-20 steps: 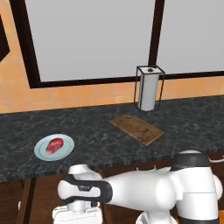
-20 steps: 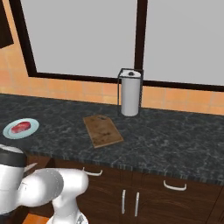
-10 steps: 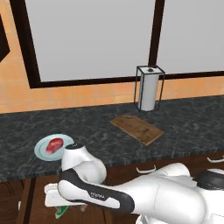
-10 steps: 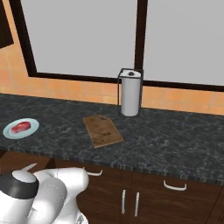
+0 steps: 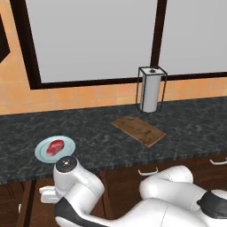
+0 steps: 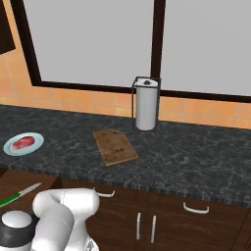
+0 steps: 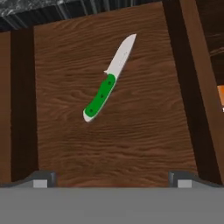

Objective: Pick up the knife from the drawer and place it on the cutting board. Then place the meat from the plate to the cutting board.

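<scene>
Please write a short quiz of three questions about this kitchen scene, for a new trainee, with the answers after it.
1. True or false: the knife lies on the cutting board.
2. What lies on the plate? A) the meat B) a roll of paper C) nothing
3. Fill in: the pincer is ____ above the knife.

Key
1. False. The knife lies flat on the wooden floor of the open drawer, untouched.
2. A. The red meat sits on the plate at the left of the counter.
3. Open. Its two tips stand wide apart at the bottom of the hand view, with nothing between them.
</scene>
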